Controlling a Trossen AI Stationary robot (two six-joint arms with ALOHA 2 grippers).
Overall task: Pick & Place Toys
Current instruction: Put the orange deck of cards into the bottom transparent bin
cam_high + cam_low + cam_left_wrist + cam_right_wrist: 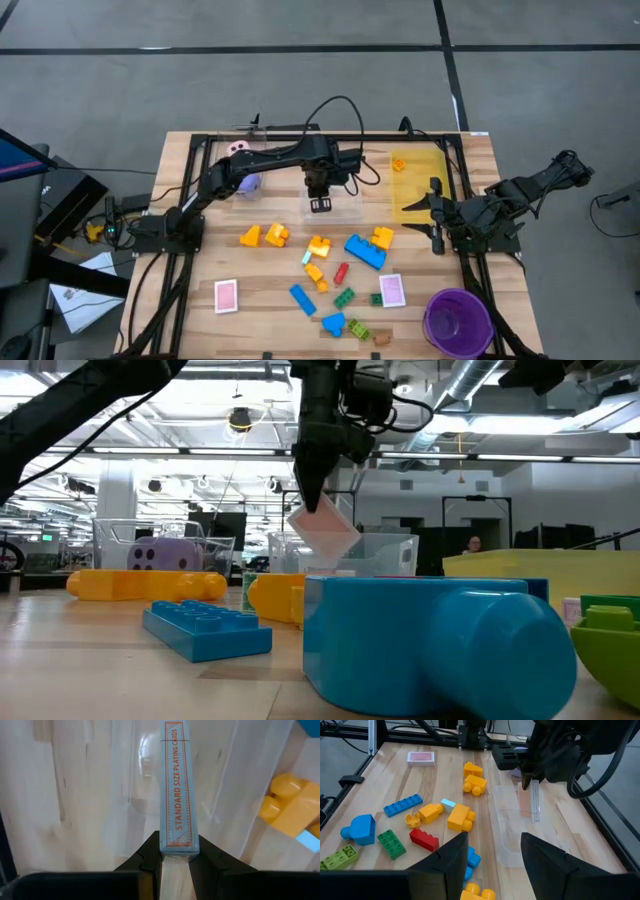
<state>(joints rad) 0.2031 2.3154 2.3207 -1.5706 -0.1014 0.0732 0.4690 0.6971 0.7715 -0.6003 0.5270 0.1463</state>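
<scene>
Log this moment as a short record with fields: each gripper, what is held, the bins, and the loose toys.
left gripper: shut on card box, above the clear bin
card box: held by one end, hanging over the clear bin
right gripper: open, holding nothing, waiting at the table's right side
yellow bin: holds one yellow brick
second clear bin: holds purple die
loose toys: bricks and two pink cards spread on the table
purple cup: near right corner

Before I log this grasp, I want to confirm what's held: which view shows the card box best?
The left wrist view: the card box runs down the middle of the frame, its printed edge readable, pinched in the left end effector. The low view and right wrist view show it hanging over a clear bin; the high view barely shows it.
</scene>
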